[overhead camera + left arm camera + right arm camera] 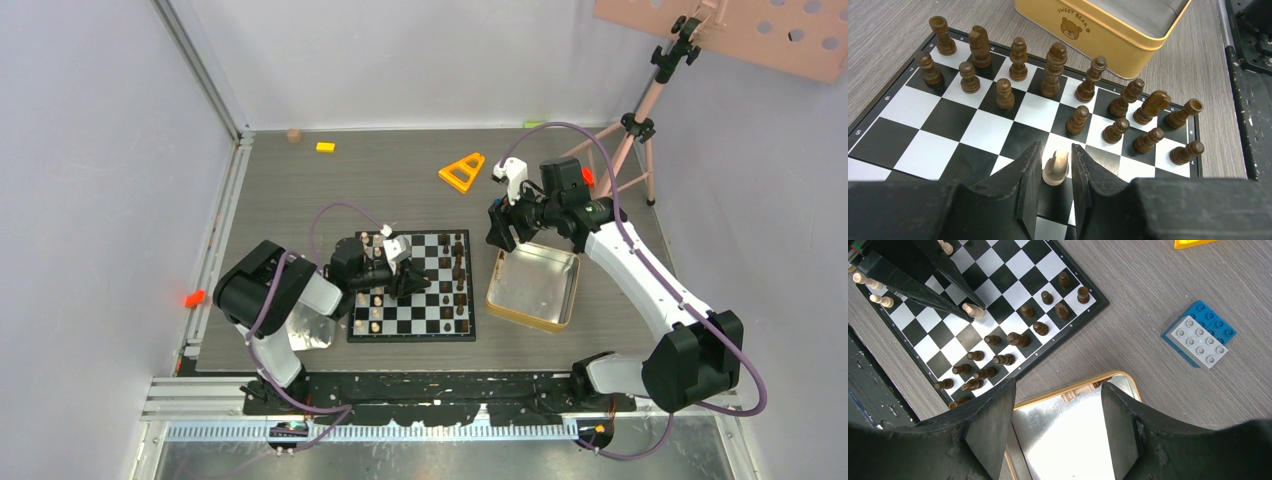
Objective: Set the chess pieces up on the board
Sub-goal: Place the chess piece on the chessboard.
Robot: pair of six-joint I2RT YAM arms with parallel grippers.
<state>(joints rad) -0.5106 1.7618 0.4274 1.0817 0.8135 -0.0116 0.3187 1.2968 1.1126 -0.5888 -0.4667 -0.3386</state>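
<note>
Two robot arms were bolted at the near edge of a grey wood-grain table. A shiny silver tray lay just past the left arm's base, partly under its elbow.

Beyond it sat the board. The left arm was folded low across the board's left side, hiding some light pieces there. The left gripper pointed right, towards two rows of dark pieces along the board's right edge. Its fingers stood close on either side of one light piece, upright on the board short of the dark pawns. Whether they pressed it could not be told.

Just right of the board sat a gold tin with a few light figures lying at its left wall. The right arm stretched up the table's right side and bent back, and the right gripper hung above the tin with its jaws spread wide, holding nothing.

A blue and grey brick lay near the tin. Farther back were an orange triangle, a yellow brick and a pink tripod.
</note>
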